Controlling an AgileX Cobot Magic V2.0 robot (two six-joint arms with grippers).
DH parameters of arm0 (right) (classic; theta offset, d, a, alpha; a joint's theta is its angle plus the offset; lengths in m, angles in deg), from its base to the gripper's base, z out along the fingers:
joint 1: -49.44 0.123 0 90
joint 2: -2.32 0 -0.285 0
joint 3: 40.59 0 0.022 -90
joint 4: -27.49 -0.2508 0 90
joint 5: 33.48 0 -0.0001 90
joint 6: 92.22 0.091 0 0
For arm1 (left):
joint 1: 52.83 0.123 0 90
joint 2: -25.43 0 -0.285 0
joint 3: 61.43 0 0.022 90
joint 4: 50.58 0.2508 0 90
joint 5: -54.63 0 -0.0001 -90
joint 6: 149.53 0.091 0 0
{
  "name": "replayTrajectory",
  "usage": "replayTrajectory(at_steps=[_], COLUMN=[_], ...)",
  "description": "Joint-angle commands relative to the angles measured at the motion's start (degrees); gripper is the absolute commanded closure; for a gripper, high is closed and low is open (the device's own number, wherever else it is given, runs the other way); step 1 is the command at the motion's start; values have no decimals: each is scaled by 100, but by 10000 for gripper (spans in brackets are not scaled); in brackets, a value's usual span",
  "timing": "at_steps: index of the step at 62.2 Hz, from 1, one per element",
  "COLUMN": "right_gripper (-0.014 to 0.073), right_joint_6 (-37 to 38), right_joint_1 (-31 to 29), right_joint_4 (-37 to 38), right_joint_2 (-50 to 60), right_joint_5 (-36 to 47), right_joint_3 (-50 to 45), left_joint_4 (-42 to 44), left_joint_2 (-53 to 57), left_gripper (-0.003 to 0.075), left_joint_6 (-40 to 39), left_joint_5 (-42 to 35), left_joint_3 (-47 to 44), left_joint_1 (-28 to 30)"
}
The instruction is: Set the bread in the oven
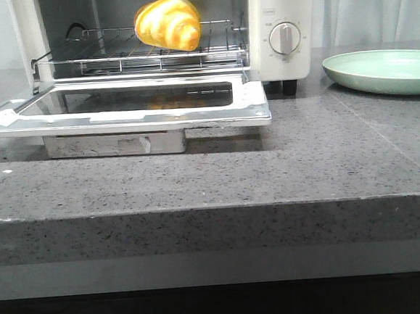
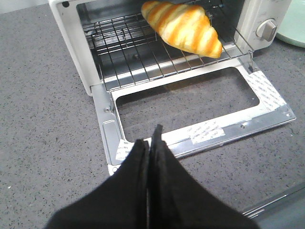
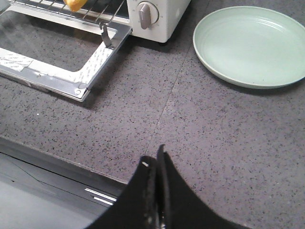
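Note:
The bread (image 1: 168, 23), a glossy golden croissant roll with pale stripes, lies on the wire rack (image 1: 144, 53) inside the white oven (image 1: 281, 20). It also shows in the left wrist view (image 2: 183, 27). The oven's glass door (image 1: 126, 105) hangs open, flat over the counter. My left gripper (image 2: 151, 138) is shut and empty, above the door's front edge. My right gripper (image 3: 156, 157) is shut and empty, over the counter's front edge, right of the door. Neither gripper shows in the front view.
A pale green plate (image 1: 385, 70) sits empty on the grey speckled counter (image 1: 269, 167) to the right of the oven; it also shows in the right wrist view (image 3: 250, 45). The oven's knobs (image 1: 284, 38) face forward. The open door (image 3: 62, 62) reaches toward the counter's front.

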Motion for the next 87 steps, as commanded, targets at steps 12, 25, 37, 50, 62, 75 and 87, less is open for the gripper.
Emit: replayTrajectory(at_steps=[12,25,37,50,62,75,87], right_gripper=[713,713,713,713,713,713,713], right_joint_6=[-50,-50,-50,-50,-50,-50,-50], right_joint_1=[-32,-32,-32,-32,-32,-32,-32], right_joint_4=[47,47,47,47,47,47,47], right_joint_2=[-10,-10,-10,-10,-10,-10,-19], right_joint_5=[378,378,378,378,378,378,380], right_joint_3=[128,128,128,128,128,128,128], left_joint_4=[36,-147,-1170,-1827,-1815,-1807,-1706], left_joint_2=[55,747,2037,3539,4550,5068,5047], left_gripper=[739,739,738,738,738,738,738], left_joint_6=[-63,-78,-90,-90,72,338,353], left_joint_5=[-385,-976,-1793,-3296,-4239,-5252,-5157], left_joint_3=[72,-852,-2322,-4241,-5487,-6379,-6396], left_joint_1=[37,726,1844,2555,2816,2827,2827])
